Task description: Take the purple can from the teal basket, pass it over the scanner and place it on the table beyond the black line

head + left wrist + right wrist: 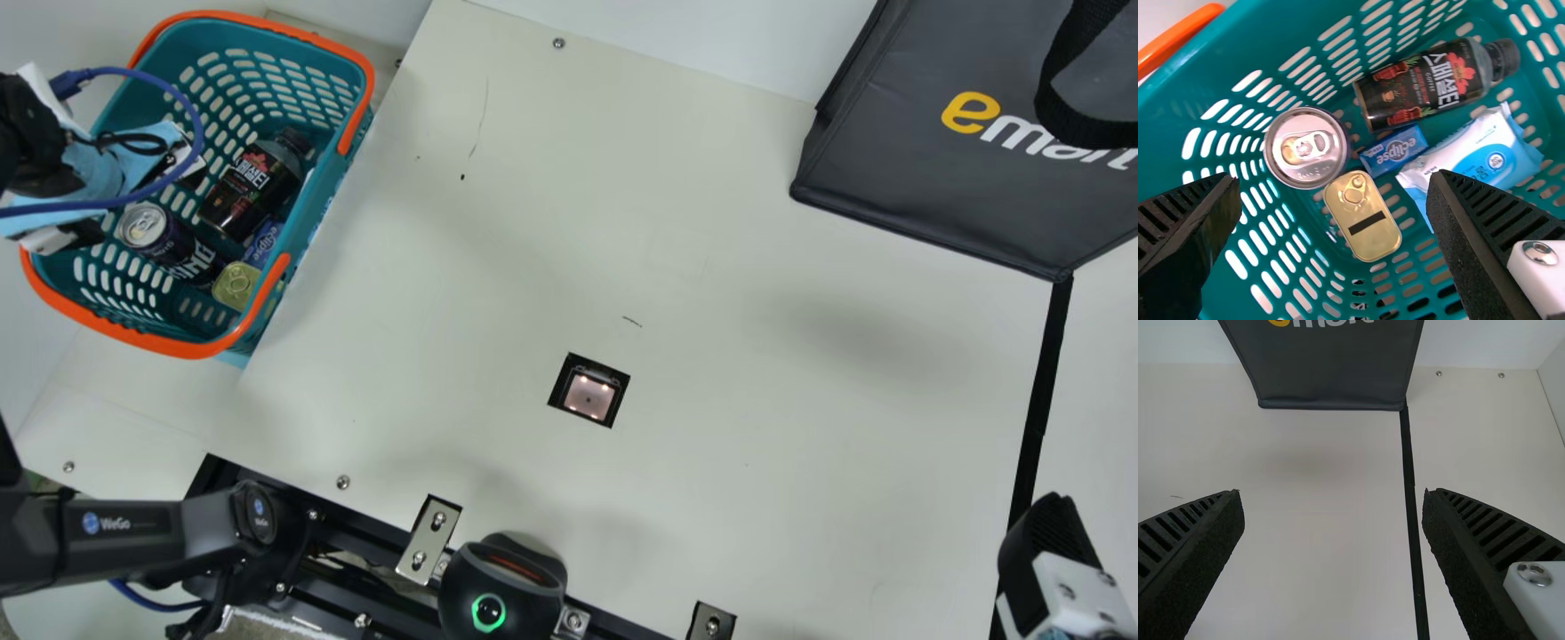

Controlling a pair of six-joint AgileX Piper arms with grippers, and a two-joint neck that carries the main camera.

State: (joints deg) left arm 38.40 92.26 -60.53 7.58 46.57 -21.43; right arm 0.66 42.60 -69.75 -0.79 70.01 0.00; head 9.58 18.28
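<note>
Inside the teal plastic basket with orange handles (325,188), at the left of the main view, is the purple can with a silver lid (169,242). It stands with its lid turned up, and no tool grasps it. Just beside it are the flat gold-coloured tin with a ring pull (1363,217) and the small blue box with white letters (1393,151). Also inside the basket lies the dark bottle with a black cap (1425,83), and near this bottle lies the white and light-blue soft pack (1481,157).

Above the basket is the black left tool (138,203), with light-blue material and a blue cable (194,116) at its arm. This tool is released: its two ribbed fingers are wide apart, and nothing is held between them. The left wrist view looks down to the can and the other goods, which lie beyond the fingertips.

At the lower right corner of the main view is the black right tool with white parts (1053,542). It is also released, its fingers well apart and holding nothing. In the right wrist view, the long black line (1042,391) runs on the cream surface (756,267) between these fingers, up to the corner of the dark grey bag (942,196). The square scanner window with small lights (589,396) is set into the surface, between the basket and the line.
</note>
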